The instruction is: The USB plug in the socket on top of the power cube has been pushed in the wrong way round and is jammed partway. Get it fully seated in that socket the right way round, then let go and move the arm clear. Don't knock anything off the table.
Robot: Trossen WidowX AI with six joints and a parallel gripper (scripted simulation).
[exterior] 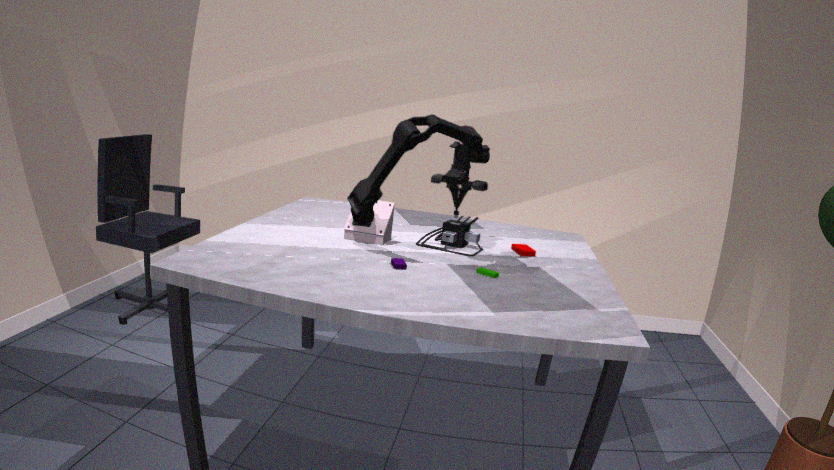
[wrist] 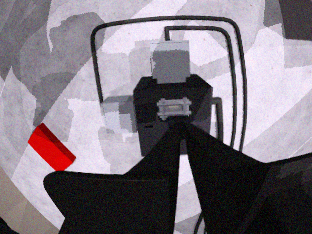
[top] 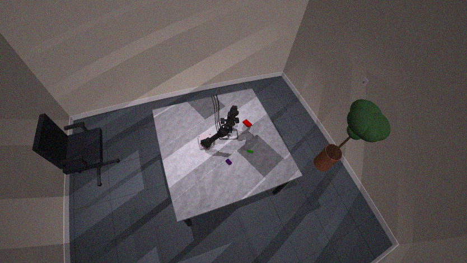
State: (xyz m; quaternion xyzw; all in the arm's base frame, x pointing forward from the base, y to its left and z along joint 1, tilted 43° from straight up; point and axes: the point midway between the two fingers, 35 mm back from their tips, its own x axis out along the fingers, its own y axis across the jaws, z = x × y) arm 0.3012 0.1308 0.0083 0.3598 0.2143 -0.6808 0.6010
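My gripper (exterior: 456,208) (wrist: 182,131) points straight down over the power cube (exterior: 455,226) (wrist: 201,99) and is shut on the USB plug (exterior: 456,214). The plug is a small piece at the fingertips, just above the cube's top in the exterior view; the fingers hide most of it in the wrist view. The silvery socket (wrist: 174,108) on the black cube's top shows just beyond the fingertips. Which way round the plug is turned, and whether its end touches the socket, I cannot tell. In the top view the arm covers most of the cube.
Grey plugs (wrist: 171,64) (wrist: 116,114) sit at two cube sides. Black cables (top: 215,111) (wrist: 165,18) loop around it. A red block (top: 247,123) (exterior: 523,249) (wrist: 51,148), a green block (top: 250,151) (exterior: 487,272) and a purple block (top: 228,161) (exterior: 398,263) lie on the table.
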